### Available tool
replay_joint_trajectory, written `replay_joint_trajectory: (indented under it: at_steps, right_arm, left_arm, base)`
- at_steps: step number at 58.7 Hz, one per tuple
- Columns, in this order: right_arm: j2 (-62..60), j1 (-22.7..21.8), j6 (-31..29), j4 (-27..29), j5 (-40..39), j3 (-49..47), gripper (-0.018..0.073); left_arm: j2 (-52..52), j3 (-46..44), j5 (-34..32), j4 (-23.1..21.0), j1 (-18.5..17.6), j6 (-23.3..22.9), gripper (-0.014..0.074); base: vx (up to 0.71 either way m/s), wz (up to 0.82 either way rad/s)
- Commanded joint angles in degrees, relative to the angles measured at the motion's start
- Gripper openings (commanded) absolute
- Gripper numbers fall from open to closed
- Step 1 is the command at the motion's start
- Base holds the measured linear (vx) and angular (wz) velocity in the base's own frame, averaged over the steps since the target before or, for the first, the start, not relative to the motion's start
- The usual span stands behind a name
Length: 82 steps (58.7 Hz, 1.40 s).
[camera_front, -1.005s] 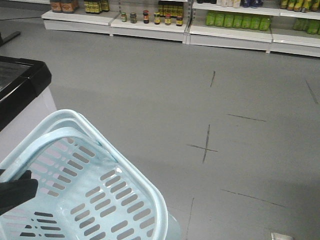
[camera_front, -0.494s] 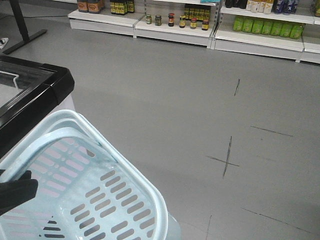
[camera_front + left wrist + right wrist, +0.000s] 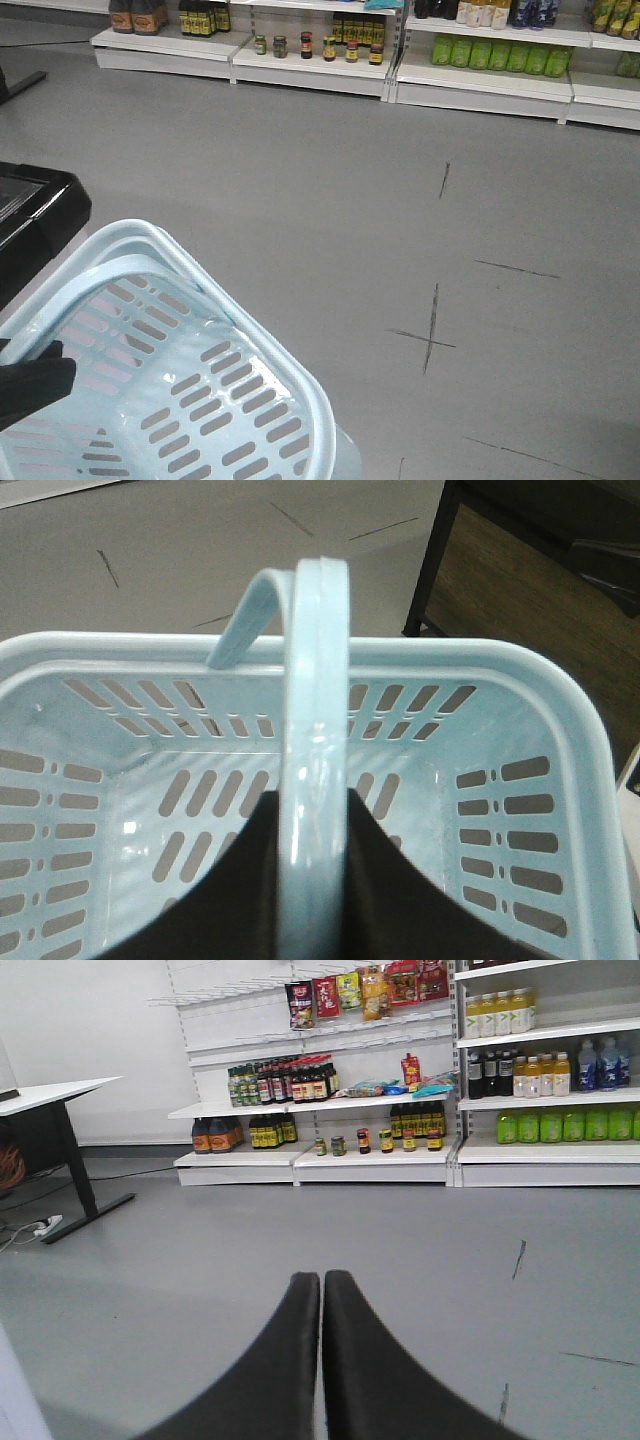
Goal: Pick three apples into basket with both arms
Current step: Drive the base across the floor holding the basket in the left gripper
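The pale blue basket (image 3: 250, 400) fills the lower left of the front view and hangs above the grey floor. It is empty inside. In the left wrist view my left gripper (image 3: 313, 810) is shut on the basket's loop handle (image 3: 315, 680), with the basket (image 3: 520, 680) hanging below it. A black part of the left arm (image 3: 30, 385) shows at the left edge of the front view. My right gripper (image 3: 321, 1280) is shut and empty, held above the floor and pointing at the store shelves. No apples are in view.
A black-rimmed cabinet (image 3: 35, 220) stands at the left beside the basket. White shelves with bottles and jars (image 3: 330, 50) line the far wall. A black-legged table (image 3: 60, 1140) stands at the left. Dark cross marks (image 3: 428, 335) lie on the floor.
The view has swung: the shelves and floor marks shifted left and the black cabinet slid further out at the left. The basket stays in the same place in the view, still held.
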Motion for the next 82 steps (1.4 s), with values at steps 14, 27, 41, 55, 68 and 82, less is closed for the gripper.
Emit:
replay_joint_trajectory:
  at_steps: [14,27,41,55,68,82]
  right_arm:
    - [-0.6,-0.2,-0.4,-0.7,-4.2,0.7,-0.0005]
    - [-0.6,-0.2,-0.4,-0.7,-4.2,0.7,-0.0005]
    - [-0.6,-0.2,-0.4,-0.7,-4.2,0.7,-0.0005]
    - [-0.6,-0.2,-0.4,-0.7,-4.2,0.7,-0.0005]
    - [-0.6,-0.2,-0.4,-0.7,-4.2,0.7,-0.0005]
    - [-0.6,-0.2,-0.4,-0.7,-4.2,0.7,-0.0005]
  left_arm:
    - [-0.1,-1.7,-5.5,-2.1,-0.3,-0.5,-0.0006]
    - [-0.1,-1.7,-5.5,-2.1,-0.3,-0.5,-0.0006]
    - [-0.1,-1.7,-5.5,-2.1,-0.3,-0.5,-0.0006]
    - [-0.1,-1.7,-5.5,-2.1,-0.3,-0.5,-0.0006]
    - [-0.1,-1.7,-5.5,-2.1,-0.3,-0.5,-0.0006]
    - [-0.1,-1.7,-5.5,-2.1,-0.3,-0.5,-0.0006]
  base:
    - [0.23,-0.24]
    - [0.26,-0.17]
    - [0.29,-0.12]
    - [0.29,-0.19]
    - [0.28,-0.25]
    - [0.27,-0.28]
